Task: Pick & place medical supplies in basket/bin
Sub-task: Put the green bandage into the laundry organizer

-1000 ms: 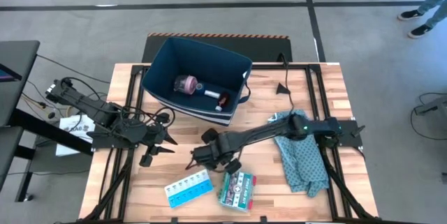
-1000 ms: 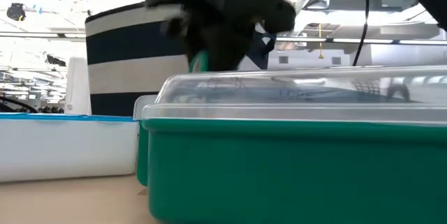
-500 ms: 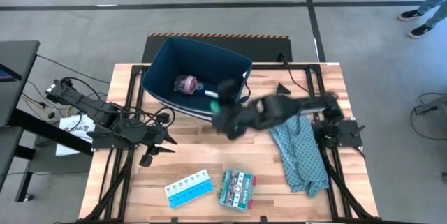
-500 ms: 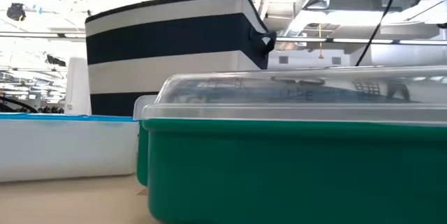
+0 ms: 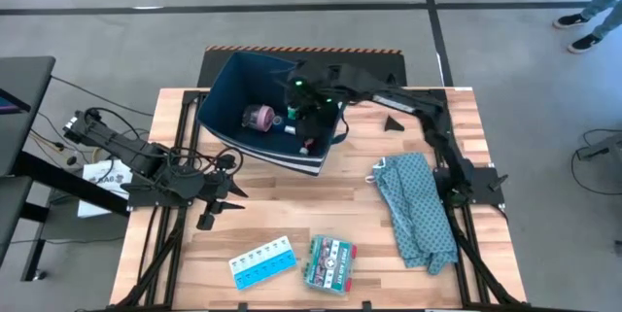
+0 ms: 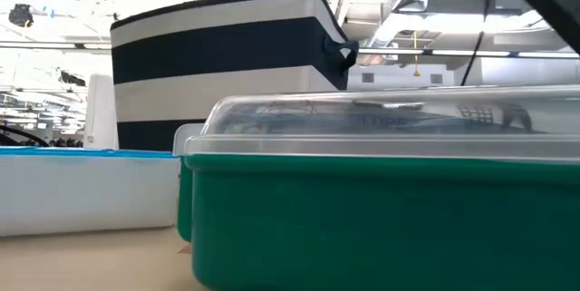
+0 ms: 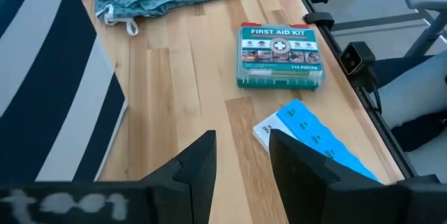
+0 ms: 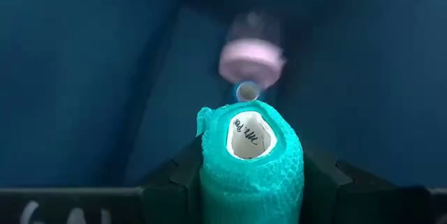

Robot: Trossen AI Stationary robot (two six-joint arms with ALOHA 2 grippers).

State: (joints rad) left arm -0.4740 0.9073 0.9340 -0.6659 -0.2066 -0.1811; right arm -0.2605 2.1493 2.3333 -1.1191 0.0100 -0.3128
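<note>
My right gripper (image 5: 297,118) hangs over the open dark navy bin (image 5: 229,86) and is shut on a teal bandage roll (image 8: 251,155). Inside the bin lie a clear jar with a pink lid (image 5: 259,116) and a red-capped bottle (image 5: 309,141). The jar shows beyond the teal roll in the right wrist view. The light-blue pill organizer (image 5: 262,261) and the green-red first aid box (image 5: 328,261) lie flat near the table's near edge. My left gripper (image 5: 216,207) waits open, left of them, above the table (image 7: 241,168). My right gripper pinches the teal bandage roll between its two fingers, one on each side of the roll's wrapped wall (image 8: 209,175). The fingers point down from above. The roll's hollow core (image 8: 250,137) faces the wrist camera. The roll is lifted clear, above the bin's inside.
A teal patterned cloth (image 5: 418,207) lies crumpled on the table's right side. The bin's striped wall (image 7: 49,84) stands close to my left gripper. Bare wood (image 5: 292,195) lies between the bin and the two boxes. A person's feet (image 5: 583,20) show on the floor beyond.
My right gripper, shut on the teal roll, rose from the table beside the first aid box and swung toward the far edge, ending over the bin. The roll went with it, lifted clear. The left arm kept still.
</note>
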